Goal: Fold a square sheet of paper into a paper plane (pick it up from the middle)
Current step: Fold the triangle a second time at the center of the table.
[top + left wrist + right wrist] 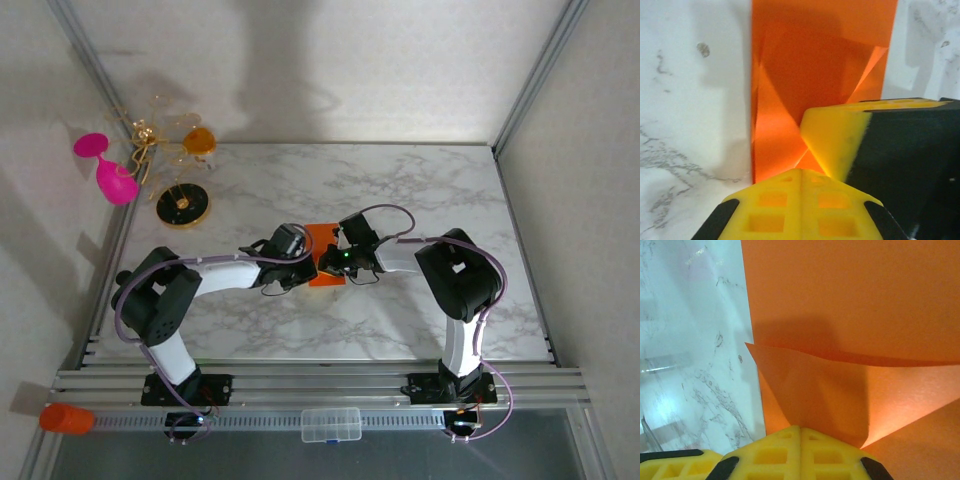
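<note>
Top external view, starting at the left: an orange cylinder [66,418] lies on the near rail. At the far left corner a pink goblet [117,185] sits beside a gold wire stand [183,204] and a small orange cup [199,140]. Toward the middle of the marble counter [420,190], the left tool [311,265] and the right tool [329,262] meet almost tip to tip. They are over the square sheet of paper [322,237], which lies at mid-counter, partly covered by both. A clear plastic box [331,424] rests on the near rail between the arm bases.

Left wrist view: the left tool's yellow fingers [775,200] are pressed together with no gap. Their tips are at the near edge of the creased orange sheet, and a finger of the right tool is just beside them.

Right wrist view: the right tool is likewise closed tight. A raised flap of the sheet runs down to its tips, casting a shadow on the paper behind. Whether the flap is pinched between them I cannot tell.
</note>
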Motion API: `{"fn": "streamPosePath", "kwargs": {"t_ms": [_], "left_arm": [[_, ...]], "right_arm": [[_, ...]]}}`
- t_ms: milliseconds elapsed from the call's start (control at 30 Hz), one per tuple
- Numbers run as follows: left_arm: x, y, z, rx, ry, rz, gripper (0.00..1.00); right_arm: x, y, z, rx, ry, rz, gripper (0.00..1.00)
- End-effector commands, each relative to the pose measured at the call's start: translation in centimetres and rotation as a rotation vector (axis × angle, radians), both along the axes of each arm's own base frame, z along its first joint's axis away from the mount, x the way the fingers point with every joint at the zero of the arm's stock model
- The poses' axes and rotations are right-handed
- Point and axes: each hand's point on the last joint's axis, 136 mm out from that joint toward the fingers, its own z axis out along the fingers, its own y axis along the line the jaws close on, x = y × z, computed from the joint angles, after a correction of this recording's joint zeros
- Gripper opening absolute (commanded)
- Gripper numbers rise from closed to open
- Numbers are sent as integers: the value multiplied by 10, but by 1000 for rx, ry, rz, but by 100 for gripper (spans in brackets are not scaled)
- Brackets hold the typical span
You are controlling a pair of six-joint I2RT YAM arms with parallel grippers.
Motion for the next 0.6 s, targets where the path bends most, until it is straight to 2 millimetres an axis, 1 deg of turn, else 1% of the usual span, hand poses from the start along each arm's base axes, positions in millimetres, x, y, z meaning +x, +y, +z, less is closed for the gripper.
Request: {"fn": "streamPosePath", "kwargs": {"t_ms": [0, 233, 300, 367, 467, 567], "left_arm": [[-9, 12, -19, 43, 46, 28, 3], [-22, 24, -41, 101, 109, 35, 0], [-26, 30, -45, 127, 120, 40, 0], [-29, 34, -47, 147, 127, 41, 0], [-31, 38, -48, 160, 132, 40, 0], [-32, 38, -49, 160, 136, 35, 0]], "right_arm": [[-12, -16, -29, -98, 72, -20, 1], [-10, -14, -26, -87, 64, -16, 1], [-4, -13, -21, -81, 43, -14, 1], [6, -15, -17, -82, 13, -15, 2], [26, -21, -10, -79, -41, -28, 2], [44, -27, -6, -71, -81, -31, 2]]}}
